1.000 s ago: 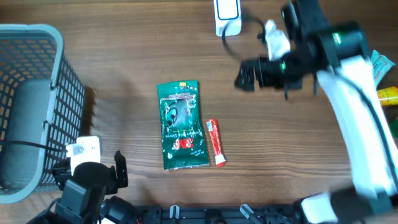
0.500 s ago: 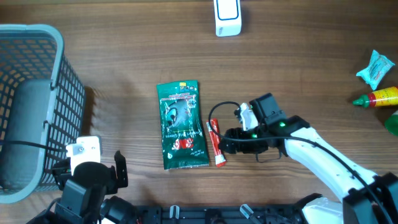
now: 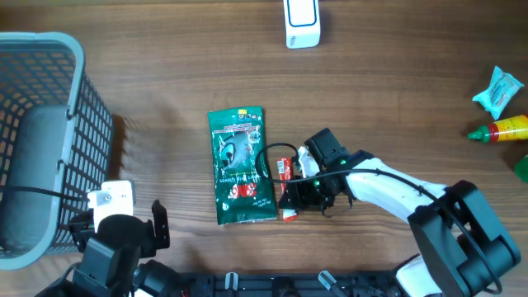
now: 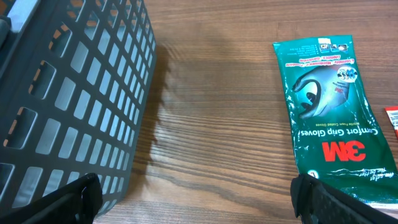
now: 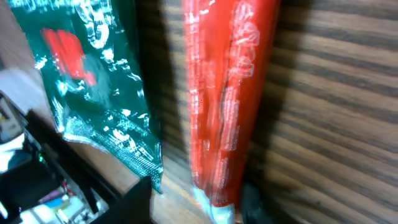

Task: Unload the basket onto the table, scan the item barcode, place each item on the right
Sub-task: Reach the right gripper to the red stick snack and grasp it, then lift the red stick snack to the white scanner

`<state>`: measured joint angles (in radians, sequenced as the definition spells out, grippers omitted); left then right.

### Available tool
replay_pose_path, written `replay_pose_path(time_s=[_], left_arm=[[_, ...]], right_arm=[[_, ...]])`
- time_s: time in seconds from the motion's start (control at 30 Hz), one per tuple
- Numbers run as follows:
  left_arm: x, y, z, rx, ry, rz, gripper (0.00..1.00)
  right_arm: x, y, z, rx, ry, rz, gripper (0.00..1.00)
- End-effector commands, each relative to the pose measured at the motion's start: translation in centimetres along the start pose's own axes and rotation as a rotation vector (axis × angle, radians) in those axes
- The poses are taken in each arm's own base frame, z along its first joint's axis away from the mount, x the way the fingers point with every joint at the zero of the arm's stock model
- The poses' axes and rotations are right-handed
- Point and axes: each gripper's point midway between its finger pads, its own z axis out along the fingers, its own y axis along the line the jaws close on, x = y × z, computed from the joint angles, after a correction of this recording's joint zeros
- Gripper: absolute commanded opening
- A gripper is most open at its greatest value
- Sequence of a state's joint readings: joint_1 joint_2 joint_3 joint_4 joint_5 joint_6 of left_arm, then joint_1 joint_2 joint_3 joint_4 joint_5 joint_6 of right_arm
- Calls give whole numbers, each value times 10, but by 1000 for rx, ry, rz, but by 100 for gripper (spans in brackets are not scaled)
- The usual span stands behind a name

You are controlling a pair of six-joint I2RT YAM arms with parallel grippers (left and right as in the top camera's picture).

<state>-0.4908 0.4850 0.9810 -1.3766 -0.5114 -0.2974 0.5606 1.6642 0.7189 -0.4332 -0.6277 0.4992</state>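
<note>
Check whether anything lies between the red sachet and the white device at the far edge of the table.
Nothing visible does: only bare wood lies between the red sachet and the white device. The green glove pack lies beside the sachet, off that line.

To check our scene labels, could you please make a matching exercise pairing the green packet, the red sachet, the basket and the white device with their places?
Things:
1 green packet
2 red sachet
3 basket
4 white device

Places:
A far left of the overhead view
B top edge of the overhead view
C centre, lying flat
D just right of the green packet

Pairs: 1-C, 2-D, 3-A, 4-B.
</note>
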Motion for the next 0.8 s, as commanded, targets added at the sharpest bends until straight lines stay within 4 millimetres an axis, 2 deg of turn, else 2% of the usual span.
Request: replay_pose_path(time_s=[0.0, 0.03, 0.07, 0.23, 0.33, 0.4, 0.47, 0.53, 0.57, 0.67, 0.77], left_arm=[[-1, 1, -1, 0, -8, -5, 100], [-1, 1, -1, 0, -8, -5, 100], [-1, 1, -1, 0, -8, -5, 100], [-1, 1, -1, 0, -8, -5, 100], [-1, 1, -1, 0, -8, -5, 100], [-1, 1, -1, 0, -8, -5, 100], [-1, 1, -1, 0, -8, -5, 100], [-1, 1, -1, 0, -8, -5, 100], [-1, 1, -1, 0, -8, -5, 100], [-1, 1, -1, 0, -8, -5, 100], [-1, 1, -1, 0, -8, -5, 100]], right_arm=[[8, -27, 11, 108, 18, 79, 25], [8, -30, 10, 122, 14, 99, 13], [8, -32, 10, 135, 10, 120, 4], [3, -25, 4, 128, -1, 80, 5], [-6, -26, -21, 228, -70, 20, 5], [-10, -9, -47, 227, -126, -89, 5], [-9, 18, -73, 168, -204, -207, 5], [1, 48, -95, 67, -251, -348, 5], [16, 71, -113, -20, -284, -473, 4], [40, 92, -139, -98, -341, -585, 5], [67, 100, -166, -130, -416, -631, 4]])
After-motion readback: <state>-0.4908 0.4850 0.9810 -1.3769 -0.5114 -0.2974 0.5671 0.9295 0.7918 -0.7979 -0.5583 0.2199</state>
